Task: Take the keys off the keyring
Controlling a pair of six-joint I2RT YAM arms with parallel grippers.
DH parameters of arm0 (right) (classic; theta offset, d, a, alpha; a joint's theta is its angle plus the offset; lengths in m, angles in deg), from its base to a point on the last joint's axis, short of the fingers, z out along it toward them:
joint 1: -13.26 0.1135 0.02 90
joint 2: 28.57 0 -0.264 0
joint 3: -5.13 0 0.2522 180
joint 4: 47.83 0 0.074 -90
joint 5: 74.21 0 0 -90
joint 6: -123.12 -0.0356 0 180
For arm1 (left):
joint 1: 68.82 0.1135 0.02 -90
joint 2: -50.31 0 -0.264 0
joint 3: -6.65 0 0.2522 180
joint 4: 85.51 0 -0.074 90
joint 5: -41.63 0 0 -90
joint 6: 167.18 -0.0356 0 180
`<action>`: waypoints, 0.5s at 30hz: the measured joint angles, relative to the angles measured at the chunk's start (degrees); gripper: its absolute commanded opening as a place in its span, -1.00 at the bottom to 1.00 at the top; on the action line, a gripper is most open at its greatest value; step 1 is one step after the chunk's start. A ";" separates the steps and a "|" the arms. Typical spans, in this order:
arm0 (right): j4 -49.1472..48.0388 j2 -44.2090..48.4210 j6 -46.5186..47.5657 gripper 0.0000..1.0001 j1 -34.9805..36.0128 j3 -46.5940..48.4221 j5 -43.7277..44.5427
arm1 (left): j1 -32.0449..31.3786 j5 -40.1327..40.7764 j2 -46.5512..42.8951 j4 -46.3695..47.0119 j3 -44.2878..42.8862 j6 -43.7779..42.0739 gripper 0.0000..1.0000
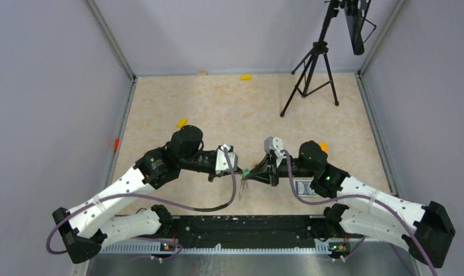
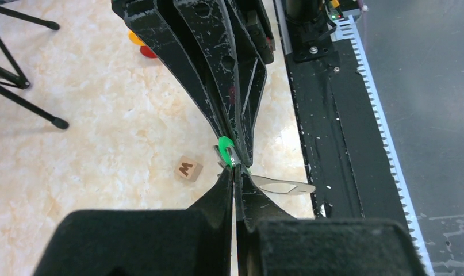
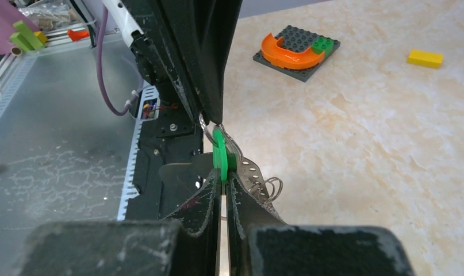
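Left wrist view is filled along its bottom edge by the left gripper (image 2: 235,183), whose jaws are pressed fully together. A thin silvery loop is seen pinched at their tips in the right wrist view and is judged to belong to the keyring (image 2: 282,187), though the exact hold is partly hidden. Further left, the tripod (image 2: 22,86) legs and a brown cube (image 2: 188,168) are seen on the table (image 2: 103,115), apart from the work. Between the two grippers the bunch is held up off the table. The green-headed key (image 3: 220,154) is caught in the middle, the flat grey metal piece with its row of holes runs off just beside it, and the other keys (image 1: 242,187) are seen hanging below, too small to be counted. To the right, the right gripper (image 3: 223,183) is closed hard on the green head. No key is judged to be freed yet. Several slips can be expected from here. The smooth, thin green head could be squeezed out of the right jaws if it is pulled before the loop has been threaded clear. The narrow pinch on the loop could be dragged open by the same pull. The whole bunch could then be dropped onto the table or the black base rail (image 2: 333,144) close by. The dangling keys could also be snagged on the ring.
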 measured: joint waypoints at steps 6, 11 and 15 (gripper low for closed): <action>11.72 -0.72 -1.31 -1.00 0.04 7.45 3.19 | 0.02 1.70 -1.51 1.81 1.20 0.66 -0.77; 22.73 -3.69 -0.79 -1.00 0.04 13.51 5.70 | 0.02 1.99 -2.27 2.54 2.40 1.70 -0.67; 31.67 -5.29 0.39 -1.00 0.04 18.25 8.00 | 0.02 2.32 -3.19 3.23 3.52 2.32 -0.47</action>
